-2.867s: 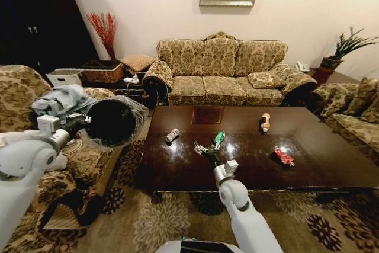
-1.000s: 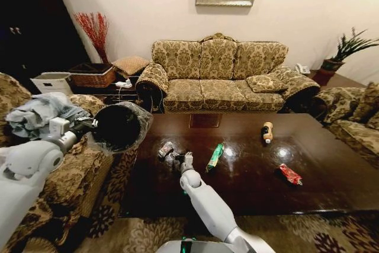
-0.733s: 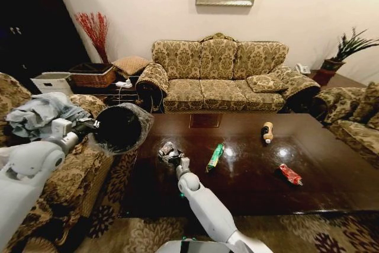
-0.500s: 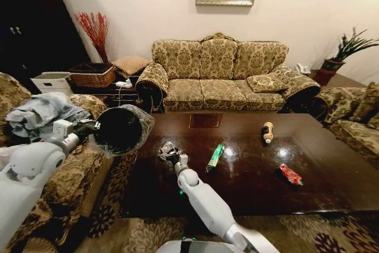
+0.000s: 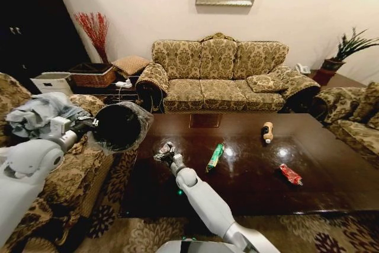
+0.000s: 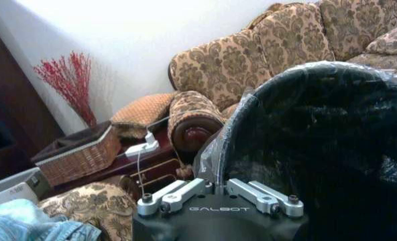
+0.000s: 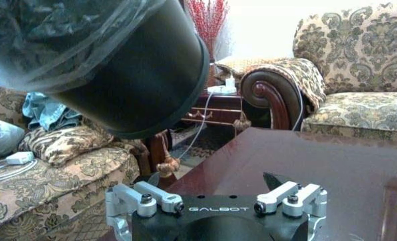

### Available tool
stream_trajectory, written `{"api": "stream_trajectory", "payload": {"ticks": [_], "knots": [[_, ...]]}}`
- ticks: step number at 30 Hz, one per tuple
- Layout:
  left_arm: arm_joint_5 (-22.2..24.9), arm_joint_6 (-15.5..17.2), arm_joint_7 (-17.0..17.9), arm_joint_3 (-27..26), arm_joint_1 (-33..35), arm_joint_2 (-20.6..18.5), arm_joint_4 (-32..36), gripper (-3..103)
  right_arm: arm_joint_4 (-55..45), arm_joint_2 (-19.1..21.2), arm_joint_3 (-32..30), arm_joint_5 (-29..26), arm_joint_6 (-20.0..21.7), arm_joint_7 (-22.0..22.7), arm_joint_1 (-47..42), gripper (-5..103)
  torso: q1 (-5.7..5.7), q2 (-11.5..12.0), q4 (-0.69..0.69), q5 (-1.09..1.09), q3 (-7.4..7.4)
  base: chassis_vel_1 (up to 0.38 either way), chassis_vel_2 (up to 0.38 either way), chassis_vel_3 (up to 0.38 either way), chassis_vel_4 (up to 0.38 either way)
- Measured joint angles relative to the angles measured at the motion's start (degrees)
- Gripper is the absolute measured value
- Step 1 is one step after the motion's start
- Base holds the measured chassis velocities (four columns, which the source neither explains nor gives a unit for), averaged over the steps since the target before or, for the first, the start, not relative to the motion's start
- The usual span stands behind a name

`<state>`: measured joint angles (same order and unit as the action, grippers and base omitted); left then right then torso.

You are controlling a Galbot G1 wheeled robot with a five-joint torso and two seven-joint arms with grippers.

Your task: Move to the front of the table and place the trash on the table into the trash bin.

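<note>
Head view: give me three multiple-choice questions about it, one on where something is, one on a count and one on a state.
1. Where is the trash bin?
A. On the floor under the table
B. Held up by the left gripper beside the table's left end
C. On the sofa

2. How many bits of trash lie on the table?
A. One
B. Four
C. Five

3. What state is the right gripper in?
A. Open and empty
B. Shut on the silver wrapper
C. Resting on the carpet

Answers:
1 B: the bin hangs tilted in the left gripper.
2 B: the silver wrapper, green wrapper, bottle and red wrapper.
3 A: the wrapper sits at its tip.
</note>
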<state>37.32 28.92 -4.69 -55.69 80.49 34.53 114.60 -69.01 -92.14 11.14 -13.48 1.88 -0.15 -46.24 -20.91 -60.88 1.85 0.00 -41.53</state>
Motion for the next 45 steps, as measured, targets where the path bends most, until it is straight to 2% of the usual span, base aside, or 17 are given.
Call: {"api": "stream_trajectory", "payload": {"ticks": [14,18,30,34,39,45], "knots": [[0.0,0.0,0.0,0.1,0.0,0.7,0.3,0,-1.1,0.0,0.4,0.0,0.7,0.1,-1.3,100,0.00,0.0,-0.01,0.01,0.00,0.005,0.023,-0.004,-0.016],[-0.1,-0.1,0.0,0.5,-0.1,0.7,0.3,0,-1.2,0.0,0.5,-2.0,0.2,0.7,-1.5,100,0.00,0.0,0.00,0.00,0.00,0.019,0.094,-0.010,-0.091],[-0.3,-0.2,-0.1,2.4,-0.6,0.3,0.0,0,4.5,0.0,-1.4,-9.3,3.3,5.0,1.2,100,0.00,0.0,-0.02,0.00,-0.01,0.004,0.023,-0.004,-0.020],[-0.3,-0.2,-0.1,2.4,-0.5,0.1,0.0,0,5.2,0.0,-1.3,-10.1,4.0,6.5,1.4,100,-0.01,0.0,-0.01,0.01,-0.01,0.000,0.000,0.000,0.000],[-0.3,-0.3,-0.1,2.9,-0.7,0.4,0.0,0,6.7,0.0,-1.8,-11.3,4.1,6.9,2.4,100,0.00,0.0,0.00,0.01,-0.01,0.000,0.000,0.000,0.000],[-0.3,-0.6,-0.1,3.1,-0.8,0.3,-0.1,0,7.9,0.0,-2.7,-16.4,4.9,5.9,4.4,100,-0.01,0.0,-0.01,0.01,-0.01,0.000,0.000,0.000,0.000]]}}
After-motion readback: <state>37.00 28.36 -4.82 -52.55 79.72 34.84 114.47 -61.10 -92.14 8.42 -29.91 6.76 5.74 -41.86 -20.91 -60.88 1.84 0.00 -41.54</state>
